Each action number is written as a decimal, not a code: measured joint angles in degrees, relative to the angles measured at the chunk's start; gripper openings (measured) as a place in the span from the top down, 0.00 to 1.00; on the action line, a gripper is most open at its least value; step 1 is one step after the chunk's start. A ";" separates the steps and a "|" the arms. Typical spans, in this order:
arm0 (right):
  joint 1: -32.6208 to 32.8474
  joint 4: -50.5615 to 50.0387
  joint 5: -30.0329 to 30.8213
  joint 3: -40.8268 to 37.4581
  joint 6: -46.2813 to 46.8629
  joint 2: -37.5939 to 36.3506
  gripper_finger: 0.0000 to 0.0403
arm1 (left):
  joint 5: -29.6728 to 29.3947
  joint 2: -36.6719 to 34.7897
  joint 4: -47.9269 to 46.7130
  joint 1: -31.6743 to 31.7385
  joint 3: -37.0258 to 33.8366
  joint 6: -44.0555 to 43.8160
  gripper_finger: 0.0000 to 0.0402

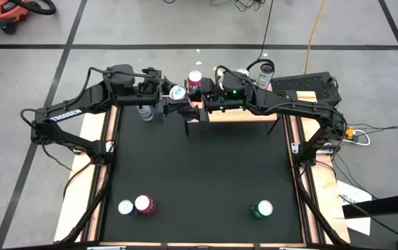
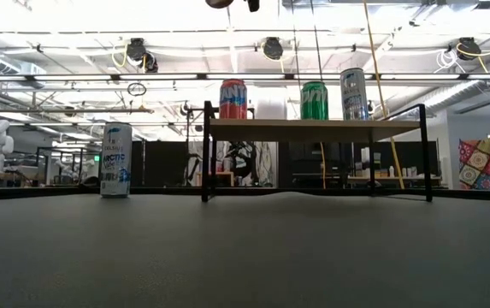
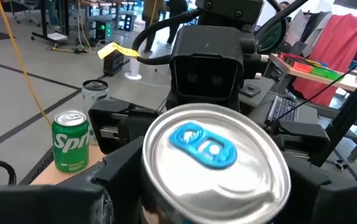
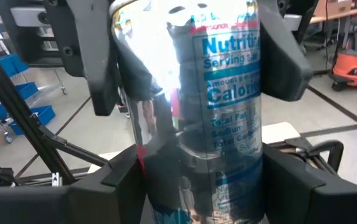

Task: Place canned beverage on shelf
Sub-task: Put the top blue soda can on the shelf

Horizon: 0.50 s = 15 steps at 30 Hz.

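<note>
Both grippers, left [image 1: 165, 104] and right [image 1: 193, 105], are clamping one silver can [image 1: 178, 92] mid-handover beside the shelf [image 2: 313, 128], needing the left's release next.

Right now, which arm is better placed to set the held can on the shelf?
Right, probably. Both jaws flank the can, but the right arm lies over the shelf; the left arm is beside it.
</note>
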 joint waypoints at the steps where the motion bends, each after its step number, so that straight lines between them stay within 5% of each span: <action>1: 0.00 -0.45 0.01 0.00 0.11 -0.01 0.43 | -0.02 0.12 0.14 0.00 0.00 0.02 0.32; 15: -2.24 -7.89 -3.70 0.04 -3.23 -0.16 0.43 | -0.48 1.16 -1.42 0.04 -0.04 0.06 0.32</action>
